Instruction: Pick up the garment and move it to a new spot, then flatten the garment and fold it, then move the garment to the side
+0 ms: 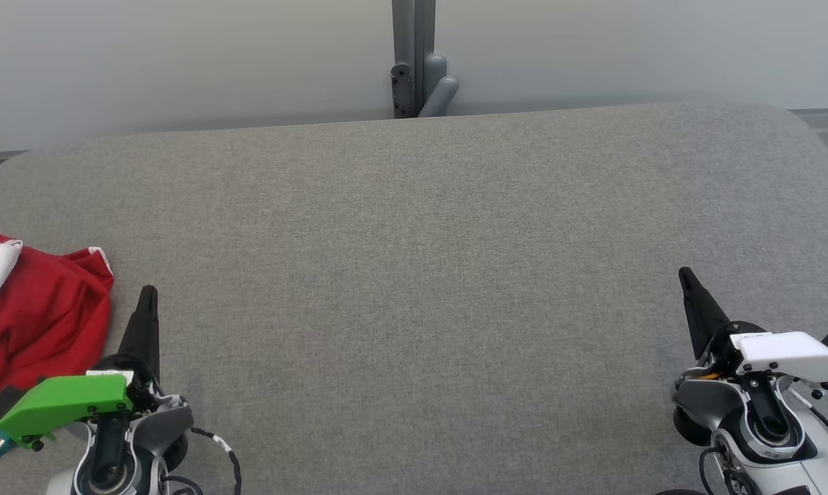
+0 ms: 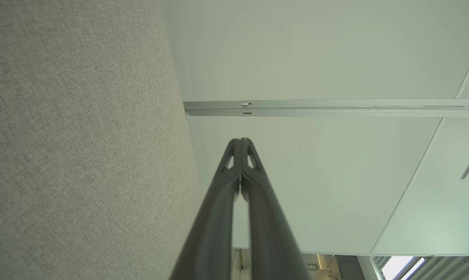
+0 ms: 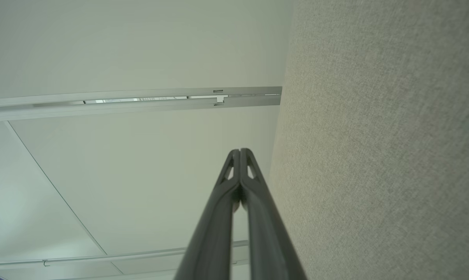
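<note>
A red garment (image 1: pixel 39 323) with white trim lies crumpled at the left edge of the grey fabric table (image 1: pixel 414 275); part of it runs out of the head view. My left gripper (image 1: pixel 148 292) stands just right of the garment, apart from it, fingers pressed together and holding nothing. My right gripper (image 1: pixel 684 275) is far across the table at the lower right, also shut and empty. In the left wrist view the left gripper (image 2: pixel 240 140) points past the table's edge at a pale wall. In the right wrist view the right gripper (image 3: pixel 240 150) does the same.
A grey metal post with a bracket (image 1: pixel 417 62) rises behind the table's far edge against a pale wall. The table's corners are rounded. A metal rail (image 2: pixel 335 107) crosses the wall in both wrist views.
</note>
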Available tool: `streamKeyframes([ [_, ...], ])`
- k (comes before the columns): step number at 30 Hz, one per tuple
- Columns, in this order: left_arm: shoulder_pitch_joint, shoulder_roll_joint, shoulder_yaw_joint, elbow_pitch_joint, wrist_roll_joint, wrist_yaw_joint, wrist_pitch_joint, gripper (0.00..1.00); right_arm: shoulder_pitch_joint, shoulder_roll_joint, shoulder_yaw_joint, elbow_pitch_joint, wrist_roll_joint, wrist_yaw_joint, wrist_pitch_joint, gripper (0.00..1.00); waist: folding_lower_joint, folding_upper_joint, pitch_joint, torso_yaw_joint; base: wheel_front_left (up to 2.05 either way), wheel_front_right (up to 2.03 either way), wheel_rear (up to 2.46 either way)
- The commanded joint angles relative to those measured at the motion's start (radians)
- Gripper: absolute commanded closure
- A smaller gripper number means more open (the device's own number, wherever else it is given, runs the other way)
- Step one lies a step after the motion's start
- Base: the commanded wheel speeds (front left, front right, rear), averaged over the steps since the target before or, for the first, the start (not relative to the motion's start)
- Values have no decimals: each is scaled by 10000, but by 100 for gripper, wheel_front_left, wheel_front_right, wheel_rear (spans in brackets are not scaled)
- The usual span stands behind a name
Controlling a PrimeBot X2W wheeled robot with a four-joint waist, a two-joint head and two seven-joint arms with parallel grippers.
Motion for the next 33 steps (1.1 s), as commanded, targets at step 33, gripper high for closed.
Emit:
streamKeyframes([
  [33, -44, 53, 23, -54, -29, 33, -14, 100, 96, -437, 553, -187, 540, 4, -449, 100, 0, 0, 4, 1, 0, 0, 0],
])
